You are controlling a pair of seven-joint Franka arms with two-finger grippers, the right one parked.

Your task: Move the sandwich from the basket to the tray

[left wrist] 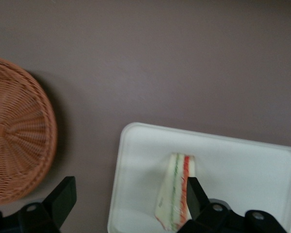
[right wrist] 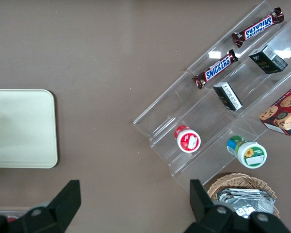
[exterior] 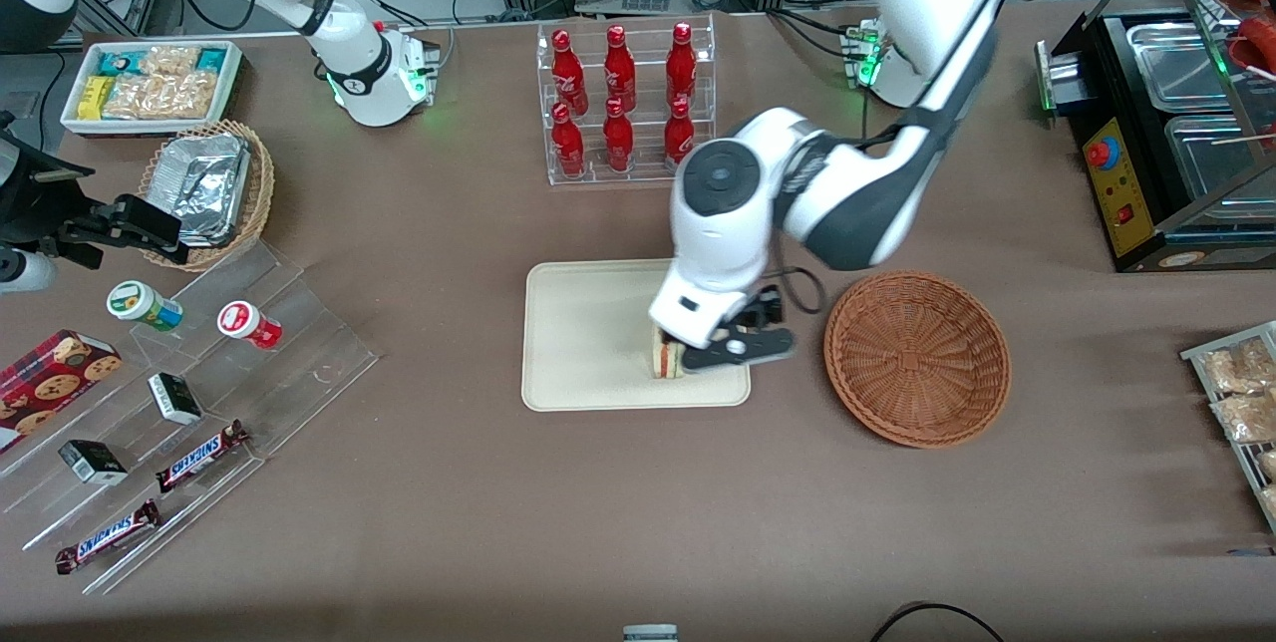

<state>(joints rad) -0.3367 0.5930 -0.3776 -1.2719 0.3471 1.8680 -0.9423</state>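
Observation:
The sandwich [exterior: 666, 360] [left wrist: 175, 194], a pale wedge with red and green layers, stands on its edge on the cream tray [exterior: 588, 333] [left wrist: 242, 160], near the tray corner closest to the basket. My left gripper [exterior: 688, 343] [left wrist: 128, 196] hovers high over that corner and is open wide. One finger [left wrist: 194, 194] is above the sandwich's red side, and the other finger [left wrist: 63, 194] hangs over the bare table off the tray. The reddish-brown basket [exterior: 917, 358] [left wrist: 17, 141] lies empty beside the tray, toward the working arm's end.
A clear rack of red bottles [exterior: 626, 104] stands farther from the front camera than the tray. Toward the parked arm's end are a stepped acrylic stand with snacks [exterior: 199, 403], a tan basket of foil trays [exterior: 204, 188] and a white snack bin [exterior: 150, 84].

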